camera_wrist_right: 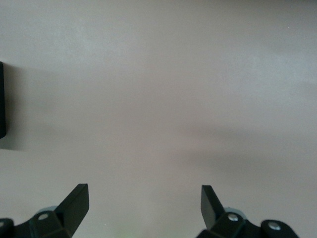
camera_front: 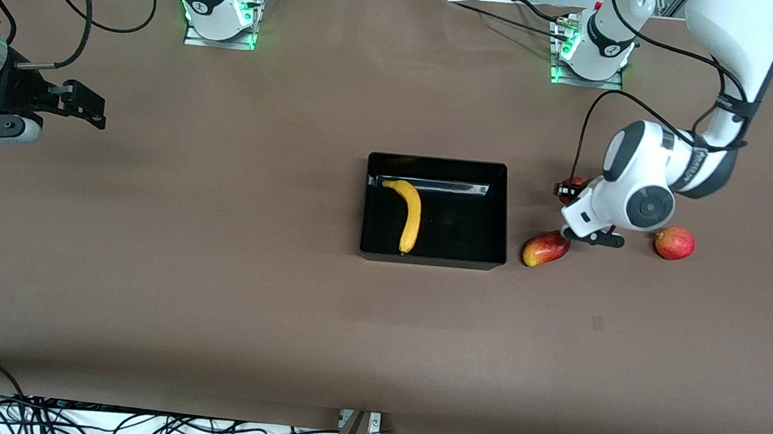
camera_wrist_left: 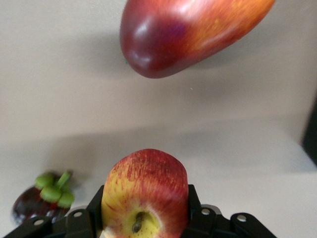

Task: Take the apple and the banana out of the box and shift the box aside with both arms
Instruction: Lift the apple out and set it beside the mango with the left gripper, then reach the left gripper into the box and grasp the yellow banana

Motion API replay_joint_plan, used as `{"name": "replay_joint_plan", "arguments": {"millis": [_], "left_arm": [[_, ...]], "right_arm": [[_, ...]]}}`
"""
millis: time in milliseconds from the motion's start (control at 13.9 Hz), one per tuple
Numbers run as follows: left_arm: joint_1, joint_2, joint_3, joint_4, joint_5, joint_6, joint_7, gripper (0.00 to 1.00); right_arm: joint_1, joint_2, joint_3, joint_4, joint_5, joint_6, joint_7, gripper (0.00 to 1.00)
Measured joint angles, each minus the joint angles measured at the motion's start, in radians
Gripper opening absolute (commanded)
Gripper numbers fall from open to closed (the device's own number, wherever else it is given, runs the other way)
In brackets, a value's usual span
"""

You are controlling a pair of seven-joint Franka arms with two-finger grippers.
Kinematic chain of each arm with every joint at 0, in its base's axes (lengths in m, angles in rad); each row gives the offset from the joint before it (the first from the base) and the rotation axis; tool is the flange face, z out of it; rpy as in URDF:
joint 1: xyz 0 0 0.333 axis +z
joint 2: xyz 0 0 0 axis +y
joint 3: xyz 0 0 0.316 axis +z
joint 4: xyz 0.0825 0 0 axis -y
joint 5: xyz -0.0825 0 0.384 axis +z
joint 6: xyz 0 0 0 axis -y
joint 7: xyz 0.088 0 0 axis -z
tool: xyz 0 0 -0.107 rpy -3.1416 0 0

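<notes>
Brown table [camera_front: 214, 265]: black bin [camera_front: 507, 213] mid-table; mango [camera_front: 544, 249], red apple [camera_front: 674, 243], mangosteen [camera_wrist_left: 42, 198] beside it.

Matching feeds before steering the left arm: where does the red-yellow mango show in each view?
Front view: mango on the table beside the box, toward the left arm's end.
Left wrist view: mango lying ahead of the apple the left arm holds.
Right wrist view: not in it.
Shared landmark: the box's black wall.

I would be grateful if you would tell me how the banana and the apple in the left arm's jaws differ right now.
The long curved yellow banana lies loose in the black rectangular plastic bin; the small round red apple with yellowish streaks is outside it, clamped in the left gripper. The banana is plain yellow, the apple red-streaked. Both are fruits.
</notes>
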Motion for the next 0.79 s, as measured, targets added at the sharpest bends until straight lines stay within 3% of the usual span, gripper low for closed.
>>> {"name": "replay_joint_plan", "arguments": {"millis": [72,144,574,789], "left_arm": [[0.0,-0.007,0.0,-0.063,0.002,0.096,0.007,0.61],[0.0,-0.008,0.0,-0.11,0.002,0.161,0.011,1.0],[0.0,-0.041,-0.002,-0.118,0.002,0.179,0.015,1.0],[-0.002,-0.075,-0.04,0.043,0.001,-0.048,0.0,1.0]], "right_arm": [[0.0,0.0,0.0,0.0,0.0,0.0,0.0,1.0],[0.0,0.0,0.0,0.0,0.0,0.0,0.0,1.0],[0.0,0.0,0.0,0.0,0.0,-0.001,0.0,1.0],[0.0,0.0,0.0,0.0,0.0,-0.001,0.0,1.0]]}}
